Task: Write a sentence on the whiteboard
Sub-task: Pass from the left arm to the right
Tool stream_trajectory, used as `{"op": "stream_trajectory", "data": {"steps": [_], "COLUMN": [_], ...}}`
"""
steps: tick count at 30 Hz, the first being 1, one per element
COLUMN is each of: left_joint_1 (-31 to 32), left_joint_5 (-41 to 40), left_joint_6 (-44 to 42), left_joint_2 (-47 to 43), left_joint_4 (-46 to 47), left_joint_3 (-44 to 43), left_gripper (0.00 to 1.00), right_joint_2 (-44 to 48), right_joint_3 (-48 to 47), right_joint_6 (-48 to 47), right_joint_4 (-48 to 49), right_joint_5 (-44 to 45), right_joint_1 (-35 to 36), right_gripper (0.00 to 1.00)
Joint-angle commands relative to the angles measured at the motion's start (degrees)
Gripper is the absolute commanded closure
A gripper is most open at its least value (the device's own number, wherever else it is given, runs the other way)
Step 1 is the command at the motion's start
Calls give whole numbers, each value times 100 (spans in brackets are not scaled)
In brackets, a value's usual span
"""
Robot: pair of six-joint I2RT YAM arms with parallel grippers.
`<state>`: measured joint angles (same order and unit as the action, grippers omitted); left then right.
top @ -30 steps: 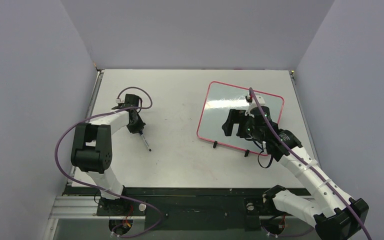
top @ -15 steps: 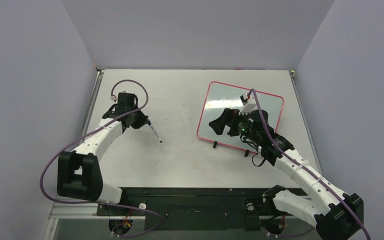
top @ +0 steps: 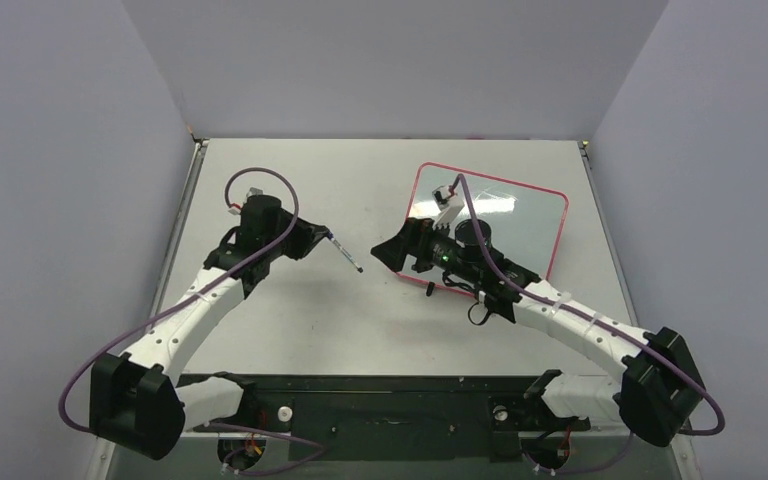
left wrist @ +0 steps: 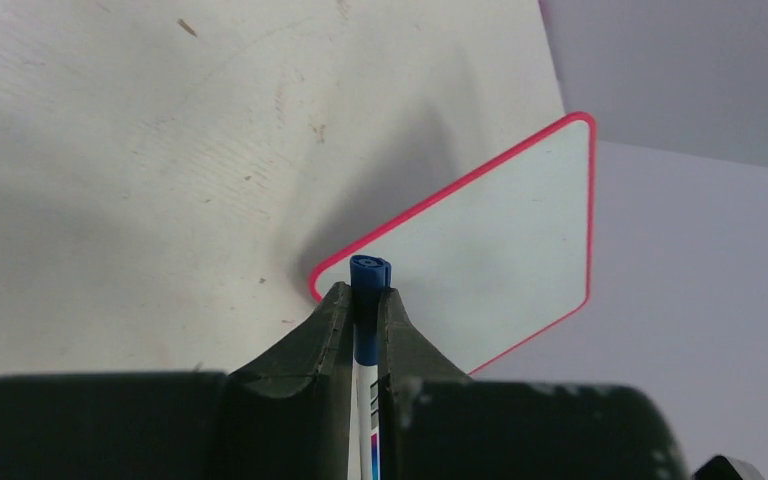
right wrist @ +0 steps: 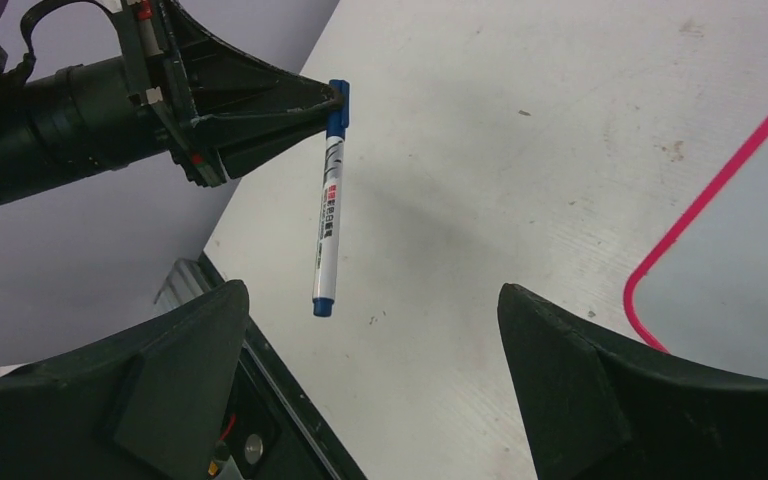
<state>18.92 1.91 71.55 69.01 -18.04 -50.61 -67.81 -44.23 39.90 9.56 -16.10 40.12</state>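
Observation:
A white pen with blue ends hangs above the table centre, and my left gripper is shut on its blue end. The pen's free end points toward my right gripper. That gripper is open, its jaws wide apart, and sits just right of the pen without touching it. The pen lies ahead of the right gripper, near its left finger. The whiteboard with its pink-red frame stands at the right on small black feet. The sentence is out of view; the board's face looks plain white.
Grey walls close in the table on three sides. A black rail with both arm bases runs along the near edge. My right forearm crosses in front of the whiteboard's lower edge.
My left arm has swung right toward the centre, lifting the pen off the table. My right gripper has moved left, off the whiteboard, toward the pen, and stayed open.

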Motion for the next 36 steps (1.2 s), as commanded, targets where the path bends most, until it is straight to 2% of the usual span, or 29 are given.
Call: {"op": "stream_trajectory", "data": {"steps": [1,8,13,23,27,29,30,31,34,36], "left_joint_1": [283,675,853,1143,1196,1213,1220,1224,1221,1228], "left_joint_5": [-285,-503,-532,-688,-808,-851,-866,-867,-839,-799], "left_joint_6": [669,851,975,1102,1078,1046,1013,985,828,740], "left_joint_2": [-425,-623,-760,-961,-1076,-1139,-1155,-1189,-1253,-1305], "left_joint_4": [592,620,606,684,749,799,823,880,907,914], "left_joint_3": [-21,-20,-40,50,150,214,238,287,343,378], "left_gripper": [100,100,100,100,100,100,100,100,100,95], "right_joint_2": [-344,-831,-1007,-1399,-1475,-1514,-1528,-1543,-1549,-1516], "right_joint_3": [-466,-742,-905,-1184,-1232,-1271,-1285,-1317,-1369,-1421], "right_joint_6": [264,453,407,406,384,367,356,333,264,196], "right_joint_4": [750,875,731,623,580,556,505,473,361,285], "right_joint_5": [-66,-150,-279,-398,-418,-458,-465,-465,-517,-556], "right_joint_1": [205,348,368,538,565,565,566,567,567,567], "right_gripper": [11,20,34,54,68,83,94,98,100,100]}}
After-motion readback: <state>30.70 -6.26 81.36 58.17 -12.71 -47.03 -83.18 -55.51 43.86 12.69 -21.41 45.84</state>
